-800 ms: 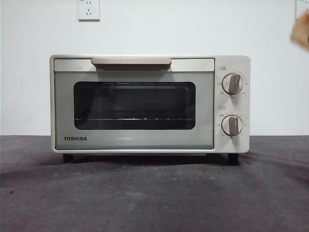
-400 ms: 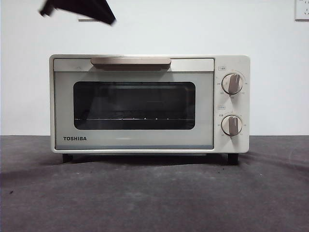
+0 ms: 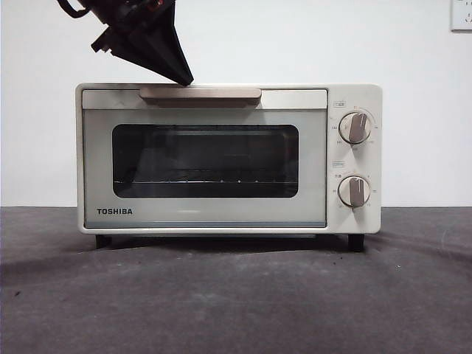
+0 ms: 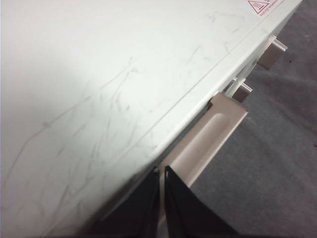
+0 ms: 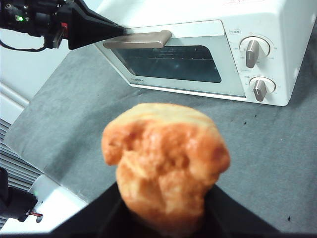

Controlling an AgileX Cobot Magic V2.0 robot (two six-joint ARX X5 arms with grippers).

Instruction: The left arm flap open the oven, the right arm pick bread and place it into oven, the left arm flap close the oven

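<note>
The cream-white oven (image 3: 206, 215) stands on the table with its door shut; its wire rack shows through the dark window. My left gripper (image 3: 181, 76) comes down from the upper left, jaws shut, its tip just over the left part of the beige handle (image 3: 200, 94). In the left wrist view the shut gripper (image 4: 162, 173) sits at the oven's top front edge beside the handle (image 4: 213, 134). My right gripper (image 5: 166, 201) is shut on the golden-brown bread (image 5: 166, 158), held above the table in front of the oven (image 5: 277, 29). It is out of the front view.
Two beige knobs (image 3: 355, 127) (image 3: 355, 190) sit on the oven's right panel. A dark grey cloth (image 3: 236, 295) covers the table. A white wall with a socket (image 3: 461, 15) stands behind. The table's edge (image 5: 20, 134) shows in the right wrist view.
My left gripper has come into the front view from the top left and moved down to the handle. The bread seen at the top right a second ago has left that view.
</note>
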